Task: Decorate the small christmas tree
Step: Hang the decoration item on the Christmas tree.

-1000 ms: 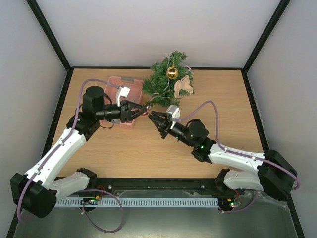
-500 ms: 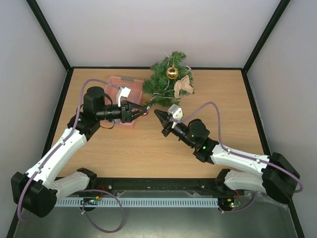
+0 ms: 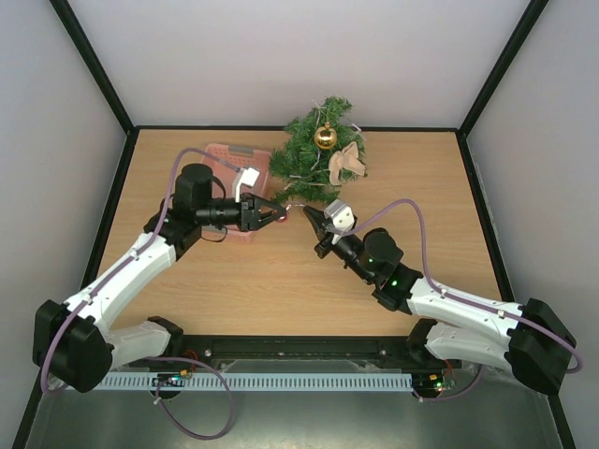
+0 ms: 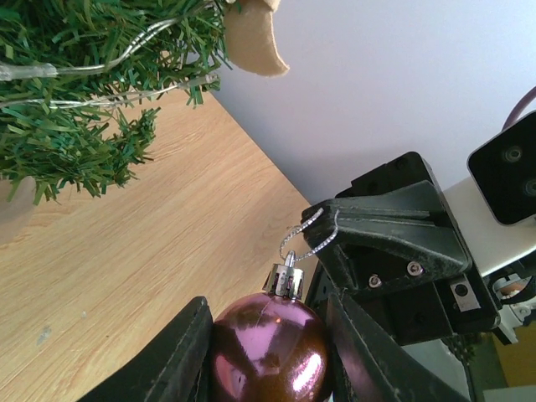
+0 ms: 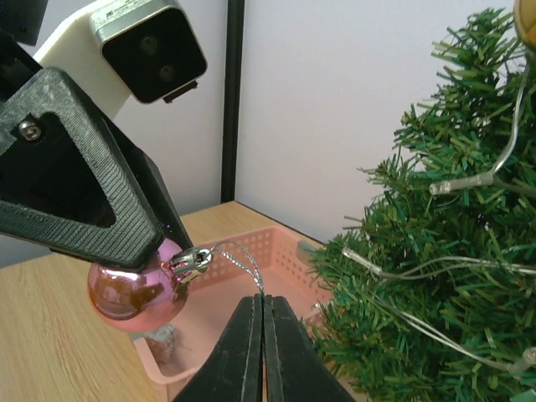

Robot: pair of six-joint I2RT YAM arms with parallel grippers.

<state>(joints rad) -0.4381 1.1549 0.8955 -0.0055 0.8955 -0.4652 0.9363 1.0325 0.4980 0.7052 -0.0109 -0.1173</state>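
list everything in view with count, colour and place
small christmas tree: 1, dark green, far middle of table
light string: 1, pale, through the tree
gold bauble: 1, gold, high on the tree
fabric ornament: 1, beige, tree's right side
basket: 1, pink, left of the tree
pink bauble: 1, shiny pink, in the left gripper
hanging loop: 1, silver, on the pink bauble's cap
table: 1, light wood, under everything
left gripper: 1, black, shut on the pink bauble
right gripper: 1, black, pinching the hanging loop
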